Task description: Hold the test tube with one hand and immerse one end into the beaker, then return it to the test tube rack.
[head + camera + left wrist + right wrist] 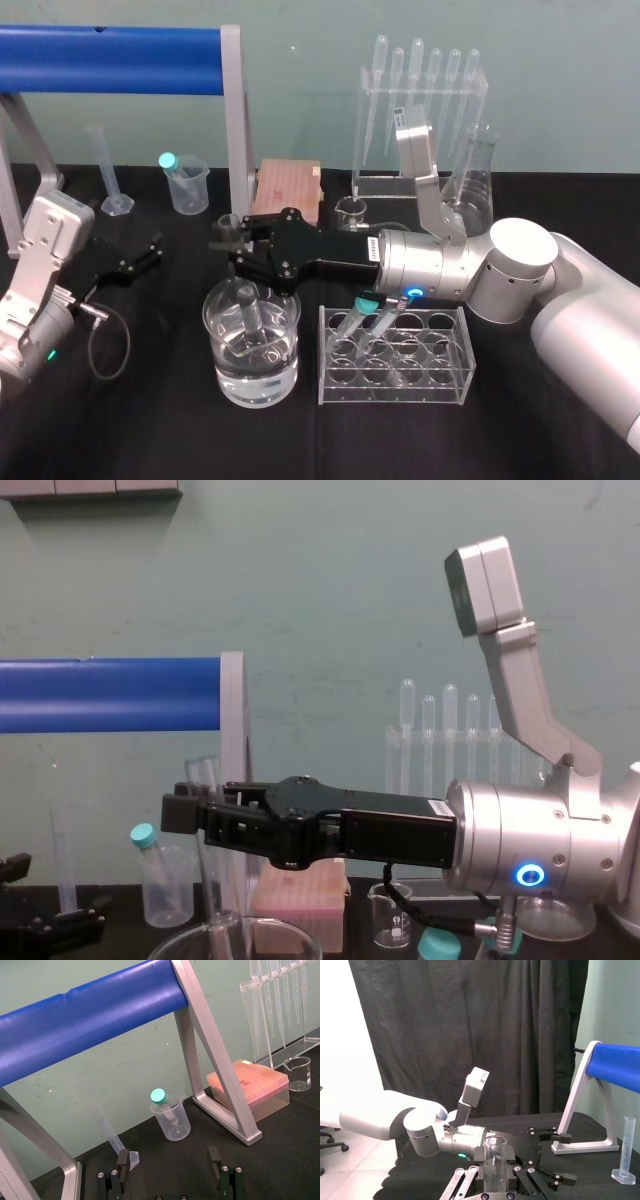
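My right gripper (232, 243) reaches in from the right and is shut on the clear test tube (247, 310), holding it upright. The tube's lower end stands inside the wide glass beaker (225, 375), which holds water. In the chest view the tube (203, 775) rises above the black fingers, and the gripper (195, 815) hangs over the beaker's rim (190, 945). The right wrist view shows the tube (495, 1160) clamped between the fingers. The clear test tube rack (440, 385) stands just right of the beaker with teal-capped tubes in it. My left gripper (140, 262) rests open at the left.
A blue-barred metal frame (235, 120) stands behind the beaker. A plastic cup with a teal-capped tube (170, 1115), a graduated cylinder (107, 1127), a pink tip box (288, 188), a small beaker (298, 1072), a pipette stand (425, 110) and a flask (472, 185) line the back.
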`<state>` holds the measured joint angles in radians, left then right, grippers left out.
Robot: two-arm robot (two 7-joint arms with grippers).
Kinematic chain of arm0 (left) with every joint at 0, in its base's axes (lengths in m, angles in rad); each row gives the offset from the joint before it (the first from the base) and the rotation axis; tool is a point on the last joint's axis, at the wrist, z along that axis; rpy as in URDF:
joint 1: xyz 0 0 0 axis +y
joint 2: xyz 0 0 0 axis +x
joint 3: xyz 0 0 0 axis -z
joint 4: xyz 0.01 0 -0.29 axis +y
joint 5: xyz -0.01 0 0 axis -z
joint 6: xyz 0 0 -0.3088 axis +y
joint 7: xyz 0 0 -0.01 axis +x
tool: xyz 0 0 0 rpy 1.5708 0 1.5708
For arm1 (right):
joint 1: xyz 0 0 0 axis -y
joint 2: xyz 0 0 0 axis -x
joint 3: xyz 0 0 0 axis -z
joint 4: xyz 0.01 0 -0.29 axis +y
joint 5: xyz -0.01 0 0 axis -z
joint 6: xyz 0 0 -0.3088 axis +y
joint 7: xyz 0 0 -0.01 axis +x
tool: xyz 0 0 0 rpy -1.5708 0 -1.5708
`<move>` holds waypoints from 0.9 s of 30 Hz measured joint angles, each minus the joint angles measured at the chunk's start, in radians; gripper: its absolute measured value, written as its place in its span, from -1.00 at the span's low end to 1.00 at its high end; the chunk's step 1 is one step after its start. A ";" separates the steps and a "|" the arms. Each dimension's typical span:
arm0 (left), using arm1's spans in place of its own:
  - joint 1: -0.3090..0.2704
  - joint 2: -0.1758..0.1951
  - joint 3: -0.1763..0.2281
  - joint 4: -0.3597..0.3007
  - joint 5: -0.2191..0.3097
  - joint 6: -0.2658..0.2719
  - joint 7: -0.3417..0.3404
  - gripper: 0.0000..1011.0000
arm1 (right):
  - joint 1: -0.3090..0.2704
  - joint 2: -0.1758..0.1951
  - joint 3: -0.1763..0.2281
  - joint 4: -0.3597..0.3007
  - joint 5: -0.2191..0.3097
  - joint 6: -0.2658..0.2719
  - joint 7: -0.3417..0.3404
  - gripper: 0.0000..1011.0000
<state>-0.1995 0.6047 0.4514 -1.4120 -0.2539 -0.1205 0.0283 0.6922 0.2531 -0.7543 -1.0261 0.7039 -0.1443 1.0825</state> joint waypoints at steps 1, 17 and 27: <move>0.000 0.000 0.000 0.000 0.000 0.000 0.000 0.98 | 0.000 0.000 0.000 0.000 0.000 0.000 0.000 -0.52; 0.000 0.000 0.000 0.000 0.000 0.000 0.000 0.98 | 0.000 0.000 0.000 0.000 0.000 0.000 0.000 -0.52; 0.000 0.000 0.000 0.000 0.000 0.000 0.000 0.98 | 0.000 0.000 0.000 0.000 0.000 0.000 0.000 -0.52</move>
<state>-0.1995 0.6047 0.4514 -1.4120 -0.2539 -0.1205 0.0283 0.6922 0.2531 -0.7544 -1.0260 0.7040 -0.1443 1.0825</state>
